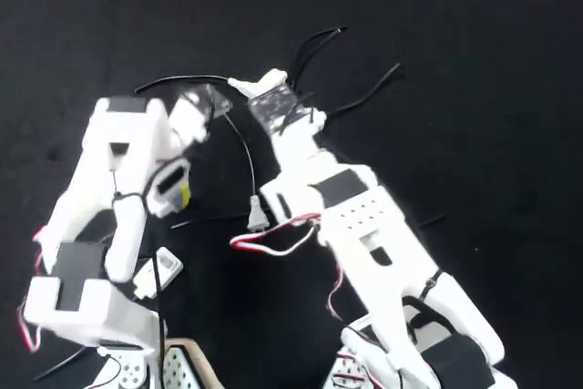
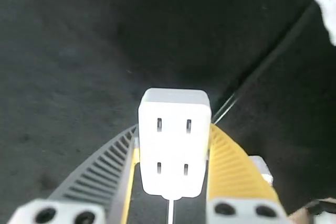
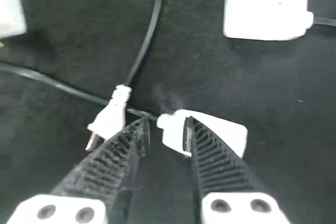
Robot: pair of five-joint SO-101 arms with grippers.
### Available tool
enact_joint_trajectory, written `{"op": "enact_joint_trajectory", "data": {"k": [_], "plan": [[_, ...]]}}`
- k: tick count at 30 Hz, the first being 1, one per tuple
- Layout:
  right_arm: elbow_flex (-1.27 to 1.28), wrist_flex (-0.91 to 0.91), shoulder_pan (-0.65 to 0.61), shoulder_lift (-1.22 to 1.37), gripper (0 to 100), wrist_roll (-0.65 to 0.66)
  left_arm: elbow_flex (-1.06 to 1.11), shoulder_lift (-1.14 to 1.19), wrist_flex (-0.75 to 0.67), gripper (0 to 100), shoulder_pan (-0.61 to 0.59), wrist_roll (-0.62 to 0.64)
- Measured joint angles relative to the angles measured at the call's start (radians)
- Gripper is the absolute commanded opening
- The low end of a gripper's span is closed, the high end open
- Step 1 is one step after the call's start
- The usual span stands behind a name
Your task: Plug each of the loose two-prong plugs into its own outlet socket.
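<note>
High view: plug point(image 1: 258, 216) between arms

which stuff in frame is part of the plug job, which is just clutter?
Job:
outlet block in left gripper
two-prong plug on its black cord
white block under right gripper
second white block beyond

Lying about, probably:
loose thin black wires

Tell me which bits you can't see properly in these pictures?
Left wrist view: the left hand covers the block's sides and back.
Right wrist view: the plug's prongs are blurred; a finger hides part of the adapter.
High view: the right hand is blurred, so what lies under it can't be told.
</note>
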Motion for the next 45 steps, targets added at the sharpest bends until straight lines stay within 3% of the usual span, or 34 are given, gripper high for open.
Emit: {"op": "enact_joint_trajectory", "data": {"k": [6, 16, 20, 32, 45], "plan": [[0.023, 0.0, -0.095, 0.015, 11.6, 0.0, 0.11, -0.028, -0.089, 24, 0.0, -0.057], [-0.115, 0.044, -0.144, 0.338, 11.9, -0.101, 0.109, -0.046, -0.097, 24, -0.071, -0.057], [-0.198, 0.101, -0.166, 0.425, 17.8, -0.15, 0.109, -0.097, -0.074, 24, -0.078, -0.057], [-0.235, 0.091, -0.166, 0.451, 18.5, -0.301, 0.264, -0.516, -0.049, 24, -0.163, -0.017], [-0.311, 0.04, -0.169, 0.585, 18.3, -0.342, 0.407, -0.551, -0.068, 23, -0.207, -0.009]]}}
